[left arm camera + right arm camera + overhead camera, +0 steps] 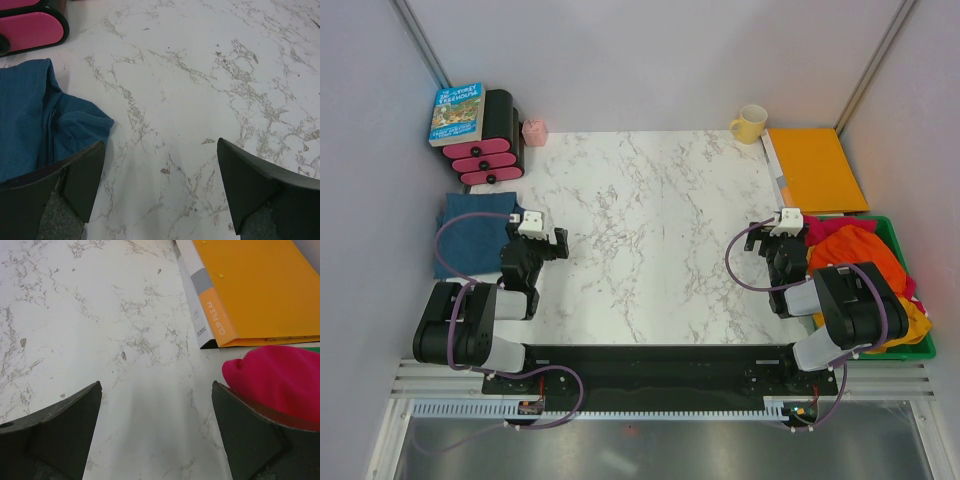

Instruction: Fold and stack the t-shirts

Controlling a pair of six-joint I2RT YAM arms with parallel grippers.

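The dusty teal-blue t-shirt (pixel 470 235) is located at the left edge of the table (pixel 650 220). In the overhead view its right part is hidden by the left arm. In the left wrist view it is cut off by the frame and by one finger.

The other t-shirts are heaped in a green bin (pixel 892 226) at the right edge, toward the near right corner. An orange t-shirt (pixel 855 250), a magenta-pink t-shirt (pixel 280 375) and a yellow t-shirt (pixel 917 322) can be distinguished. Most of the heap is covered by the right arm, so the number of garments cannot be determined.

The left gripper (pixel 161 142) is held with jaws wide apart over bare marble, just beside a teal sleeve. The right gripper (pixel 156 384) is likewise spread wide and empty. Contact between its finger and the magenta cloth cannot be confirmed.

The surface is white marble with grey veining. The table is enclosed by pale walls. A book (pixel 457 113) is placed on a black-and-pink stack (pixel 490 150) at the far left corner. A yellow mug (pixel 750 123) and an orange folder (pixel 817 168) are placed at the far right corner.
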